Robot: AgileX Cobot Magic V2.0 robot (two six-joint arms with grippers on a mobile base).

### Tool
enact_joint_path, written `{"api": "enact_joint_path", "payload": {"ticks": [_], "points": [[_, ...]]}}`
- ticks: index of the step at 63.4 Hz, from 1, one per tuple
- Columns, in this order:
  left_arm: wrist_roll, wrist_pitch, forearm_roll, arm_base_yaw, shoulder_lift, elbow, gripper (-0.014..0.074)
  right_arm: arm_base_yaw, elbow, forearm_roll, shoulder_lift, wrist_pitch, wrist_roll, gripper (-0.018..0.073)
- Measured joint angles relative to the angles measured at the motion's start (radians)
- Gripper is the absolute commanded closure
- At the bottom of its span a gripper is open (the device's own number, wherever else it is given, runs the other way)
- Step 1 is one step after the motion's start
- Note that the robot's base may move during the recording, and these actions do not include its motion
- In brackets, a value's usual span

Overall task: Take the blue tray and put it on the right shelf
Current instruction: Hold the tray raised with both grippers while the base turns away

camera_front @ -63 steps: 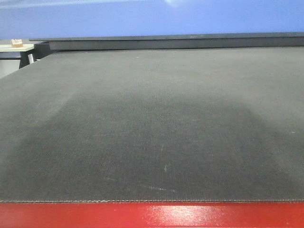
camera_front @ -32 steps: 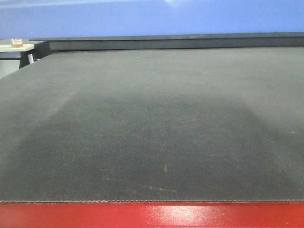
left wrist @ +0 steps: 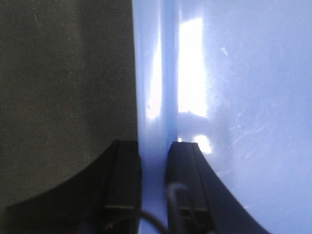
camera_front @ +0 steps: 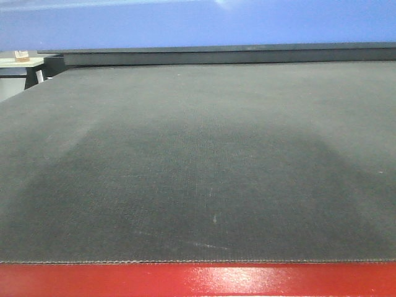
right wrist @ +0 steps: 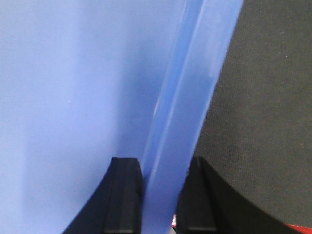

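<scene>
The blue tray (left wrist: 243, 97) fills the right side of the left wrist view, glossy with window glare. My left gripper (left wrist: 155, 146) is shut on its left rim, one finger outside over the mat and one inside. In the right wrist view the blue tray (right wrist: 73, 97) fills the left side. My right gripper (right wrist: 163, 163) is shut on its right rim, fingers on either side of the flared edge. Neither gripper shows in the front view. The right shelf is out of view.
A black mat (camera_front: 198, 154) covers the table, with a red frame edge (camera_front: 198, 281) at the near side. A broad shadow lies on the mat. A blue band (camera_front: 198, 25) runs across the top; it is the blue tray.
The outline of the broad shadow on the mat has not shifted. Nothing differs in the front view.
</scene>
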Motion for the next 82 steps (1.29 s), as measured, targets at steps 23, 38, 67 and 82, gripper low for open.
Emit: {"api": "enact_joint_path", "payload": {"ticks": [23,38,67,82], "points": [[0.000,0.000,0.002,0.000,0.000,0.000,0.0645,0.000,0.000,0.000,0.000,0.000,0.000,0.0536],[0.000,0.004,0.000,0.000,0.000,0.000,0.0645,0.000,0.000,0.000,0.000,0.000,0.000,0.0536],[0.000,0.009,-0.039,0.000,0.000,-0.001,0.0645,0.000,0.000,-0.016,0.000,0.010,-0.002,0.0536],[0.000,0.009,-0.041,0.000,0.000,-0.001,0.0645,0.000,0.000,-0.017,0.000,0.010,-0.002,0.0536]]}}
